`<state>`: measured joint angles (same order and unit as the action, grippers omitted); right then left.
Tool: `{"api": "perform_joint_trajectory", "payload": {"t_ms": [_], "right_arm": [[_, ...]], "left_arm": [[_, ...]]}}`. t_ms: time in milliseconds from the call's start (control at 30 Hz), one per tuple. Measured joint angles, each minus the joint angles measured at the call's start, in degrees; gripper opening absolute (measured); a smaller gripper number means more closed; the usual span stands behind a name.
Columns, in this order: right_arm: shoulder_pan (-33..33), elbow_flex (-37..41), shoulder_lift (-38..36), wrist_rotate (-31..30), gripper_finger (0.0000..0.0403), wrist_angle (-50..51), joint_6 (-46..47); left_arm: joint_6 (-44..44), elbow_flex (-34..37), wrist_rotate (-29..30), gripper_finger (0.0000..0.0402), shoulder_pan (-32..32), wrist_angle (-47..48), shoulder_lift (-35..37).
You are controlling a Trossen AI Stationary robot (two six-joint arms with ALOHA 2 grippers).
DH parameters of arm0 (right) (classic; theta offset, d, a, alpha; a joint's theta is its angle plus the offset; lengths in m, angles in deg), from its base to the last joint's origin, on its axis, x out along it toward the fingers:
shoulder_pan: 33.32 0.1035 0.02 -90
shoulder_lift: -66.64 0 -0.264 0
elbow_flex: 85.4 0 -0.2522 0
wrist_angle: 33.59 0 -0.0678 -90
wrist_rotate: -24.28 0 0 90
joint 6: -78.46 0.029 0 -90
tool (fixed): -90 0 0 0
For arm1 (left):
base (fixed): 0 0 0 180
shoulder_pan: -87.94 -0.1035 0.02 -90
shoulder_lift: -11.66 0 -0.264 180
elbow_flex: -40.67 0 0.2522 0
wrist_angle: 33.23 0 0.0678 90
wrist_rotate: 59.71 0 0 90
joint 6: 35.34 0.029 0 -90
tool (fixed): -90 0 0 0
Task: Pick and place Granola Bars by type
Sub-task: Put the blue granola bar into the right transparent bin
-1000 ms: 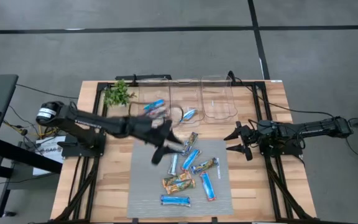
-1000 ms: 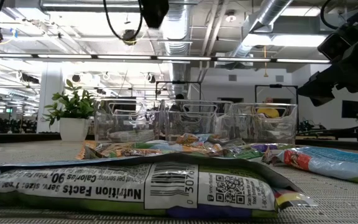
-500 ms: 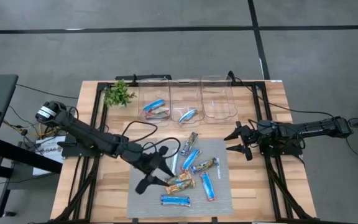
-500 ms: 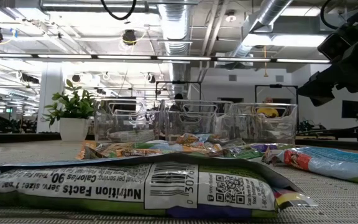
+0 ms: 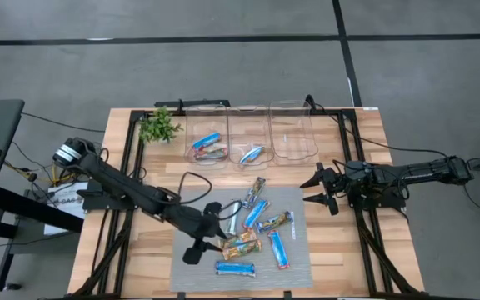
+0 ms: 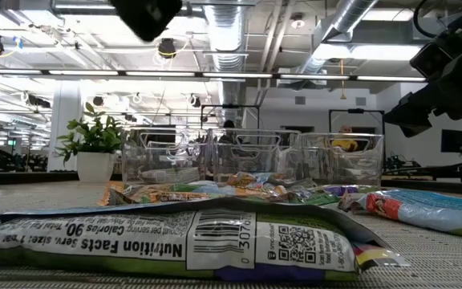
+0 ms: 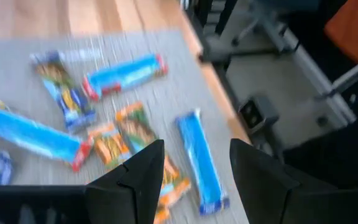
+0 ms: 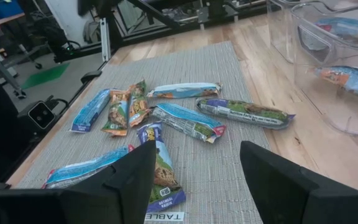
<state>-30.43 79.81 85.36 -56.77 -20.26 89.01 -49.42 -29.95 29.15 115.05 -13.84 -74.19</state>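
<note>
Several granola bars lie flat on a grey mat (image 5: 192, 200): blue ones (image 5: 278, 248), orange ones (image 5: 238, 244) and silver-white ones (image 5: 232, 218). My left gripper (image 5: 213, 237) hovers open over the mat's left part, just left of the orange bars. In the left wrist view its fingers (image 7: 194, 180) straddle a blue bar (image 7: 201, 158) without touching it, with orange bars (image 7: 132, 134) beside it. My right gripper (image 5: 317, 190) waits open at the mat's right edge, facing the bars (image 8: 185, 121).
Three clear bins stand along the far edge. The left bin (image 5: 197, 127) holds a blue and a reddish bar, the middle bin (image 5: 238, 125) a blue-and-white bar, and the right bin (image 5: 294, 137) shows no bar. A small green plant (image 5: 158, 126) stands left of them. Bare wood flanks the mat.
My left arm has swung from in front of the bins toward the table's near edge and now hangs over the mat's left part, fingers still open. The bars on the mat have kept their places.
</note>
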Motion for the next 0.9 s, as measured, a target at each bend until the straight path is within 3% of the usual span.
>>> {"api": "perform_joint_trajectory", "payload": {"t_ms": [600, 900], "right_arm": [[-0.02, 0.00, 0.01, 0.02, 0.0226, 0.00, 0.00], [0.00, -0.01, 0.00, 0.02, 0.0226, 0.00, 0.00]], "left_arm": [[-3.17, -18.78, -0.11, 0.0176, 3.70, 16.82, -20.95], [-7.21, -25.99, -5.96, 0.0176, 3.99, 19.74, -29.12]]}}
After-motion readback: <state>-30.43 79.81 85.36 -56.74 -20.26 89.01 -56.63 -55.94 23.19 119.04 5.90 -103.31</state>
